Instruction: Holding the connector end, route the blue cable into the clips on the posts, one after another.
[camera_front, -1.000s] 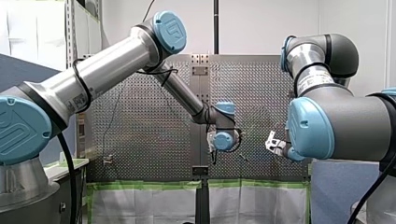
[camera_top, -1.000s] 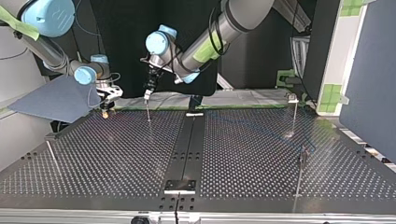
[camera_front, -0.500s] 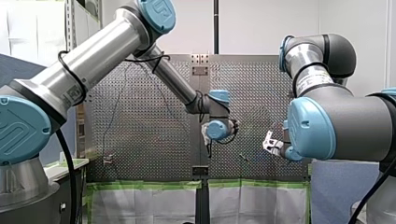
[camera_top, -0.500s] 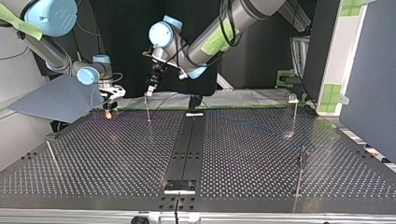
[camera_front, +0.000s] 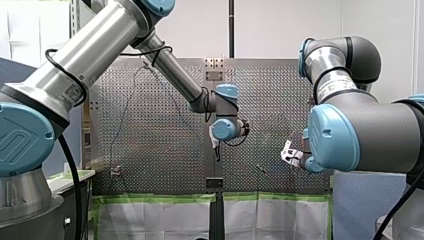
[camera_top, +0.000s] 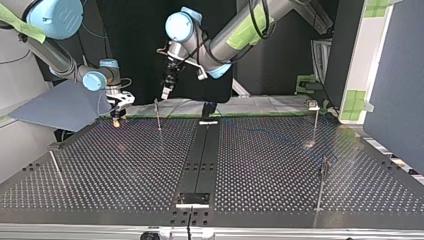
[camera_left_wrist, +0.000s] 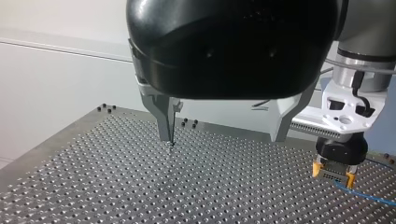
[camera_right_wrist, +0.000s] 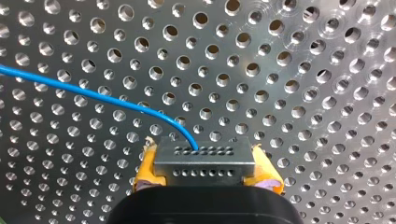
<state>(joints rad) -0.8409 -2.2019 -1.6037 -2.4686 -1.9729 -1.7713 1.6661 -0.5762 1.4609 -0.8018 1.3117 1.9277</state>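
The left gripper (camera_top: 165, 93) has lifted off the post (camera_top: 158, 114) that stands near the table's (camera_top: 125, 165) edge on the arms' side. A second ago its tips sat at the post's top. Now they hang above it, a little toward the top view's right. Its metal fingers (camera_left_wrist: 166, 122) stand wide apart with nothing between them.

The right gripper (camera_right_wrist: 205, 173) has hardly shifted in that time. Its yellow pads (camera_right_wrist: 145, 169) are clamped on the connector (camera_right_wrist: 204, 157), low over the table by that same edge, toward the corner at the top view's left and near the post. Whether the connector touches the table cannot be told.

The left arm looks finished at this post and seems to be clearing the way, so the next stretch of routing probably falls to the right arm. Whether the cable already sits in this post's clip is too fine to make out.

The connector is a wide, flat block. Its long axis runs from pad to pad, level with the table. Its holed face points away from the gripper, down at the table. The blue cable (camera_right_wrist: 93, 95) leaves one hole in that face, bends at once and runs flat along the table away from the connector. In the top view a faint blue line appears to cross toward the edge at the view's right.
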